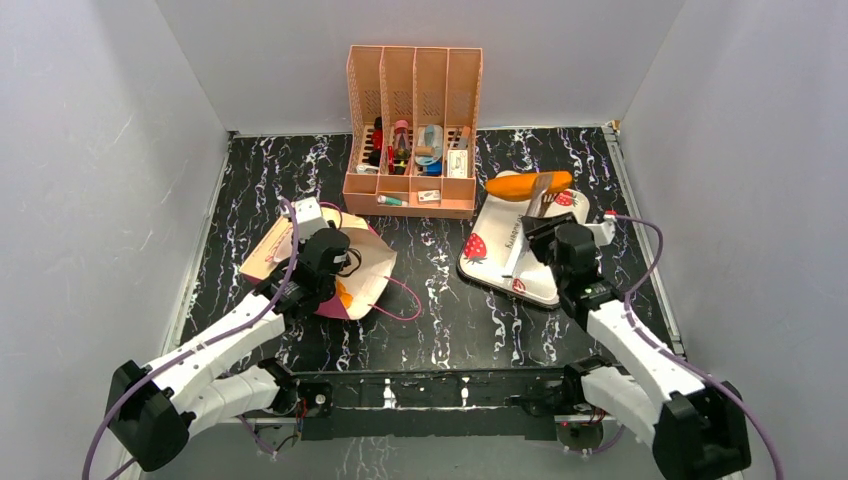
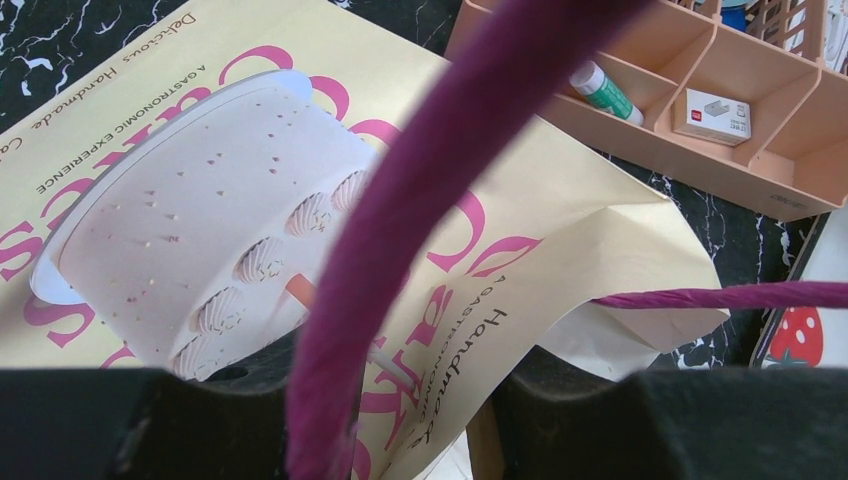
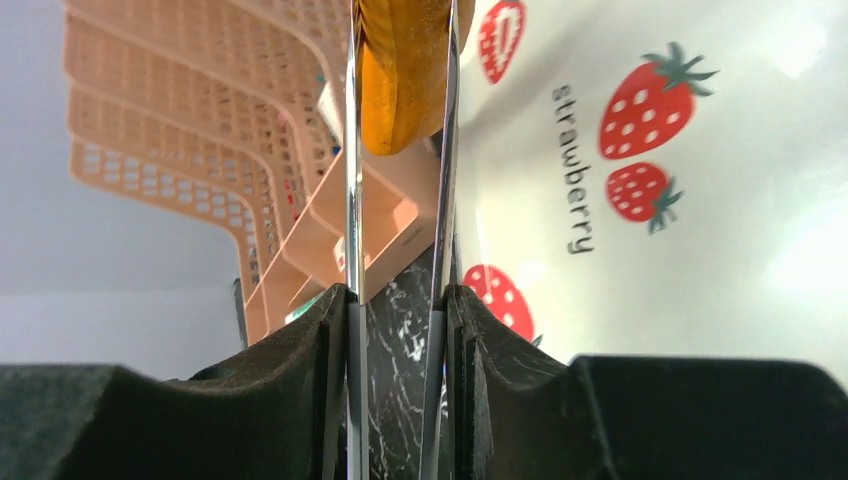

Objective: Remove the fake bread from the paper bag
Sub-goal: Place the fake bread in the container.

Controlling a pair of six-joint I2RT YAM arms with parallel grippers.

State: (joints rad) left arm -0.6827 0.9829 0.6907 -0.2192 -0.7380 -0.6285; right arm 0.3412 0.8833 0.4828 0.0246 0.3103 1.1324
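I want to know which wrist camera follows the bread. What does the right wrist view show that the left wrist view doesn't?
Only the right wrist view: the right gripper shut on metal tongs, whose tips pinch an orange loaf of fake bread. Only the left wrist view: the paper bag with its pink lettering, and a purple cord running across the lens. Both: the peach organiser and the strawberry tray.

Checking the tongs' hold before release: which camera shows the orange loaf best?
Right wrist: close up, the loaf sits pinched in the tongs. The top view shows it small, at the far end of the tray. The left wrist misses it.
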